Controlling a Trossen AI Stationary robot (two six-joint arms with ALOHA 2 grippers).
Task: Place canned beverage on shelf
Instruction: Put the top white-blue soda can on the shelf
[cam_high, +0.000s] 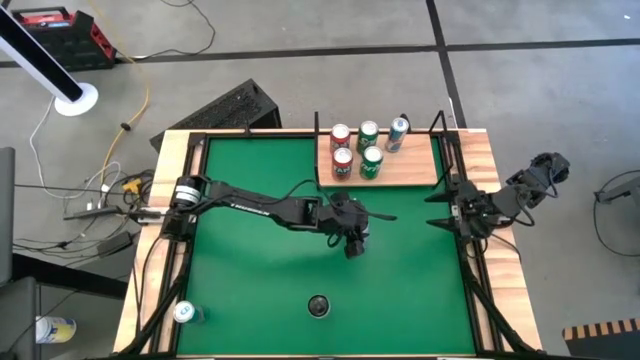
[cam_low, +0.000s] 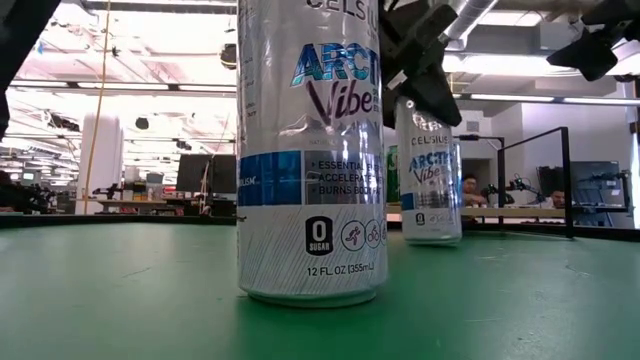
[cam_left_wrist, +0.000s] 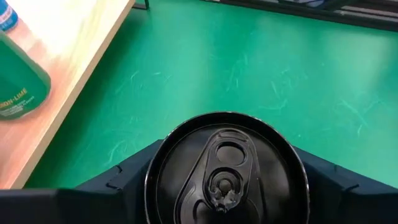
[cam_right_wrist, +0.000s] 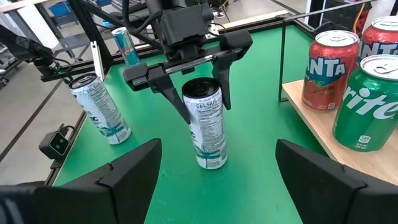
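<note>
white-and-blue celsius drink can (cam_right_wrist: 207, 127): upright on green table mat (cam_high: 260, 290). left gripper (cam_right_wrist: 189, 84): fingers spread astride its top, contact unclear. right gripper (cam_right_wrist: 214, 168): spread, empty, table's edge.

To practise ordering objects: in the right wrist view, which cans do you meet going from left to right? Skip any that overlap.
Celsius can by the table's edge → Celsius can under the left gripper → Fanta can → green Sprite can.

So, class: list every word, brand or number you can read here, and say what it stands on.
"ARCTIC Vibe", "0 SUGAR", "12 FL. OZ (355mL)": near can.
"CELSIUS": can between the left gripper fingers.
"FANTA", partly cut: red can.
"Sprite", partly cut: green can.
Smaller print: mostly unreadable, but "ESSENTIAL", "ACCELERATE", "BURNS BODY" on the near can and "MON-LIME", partly cut, on the green can.
</note>
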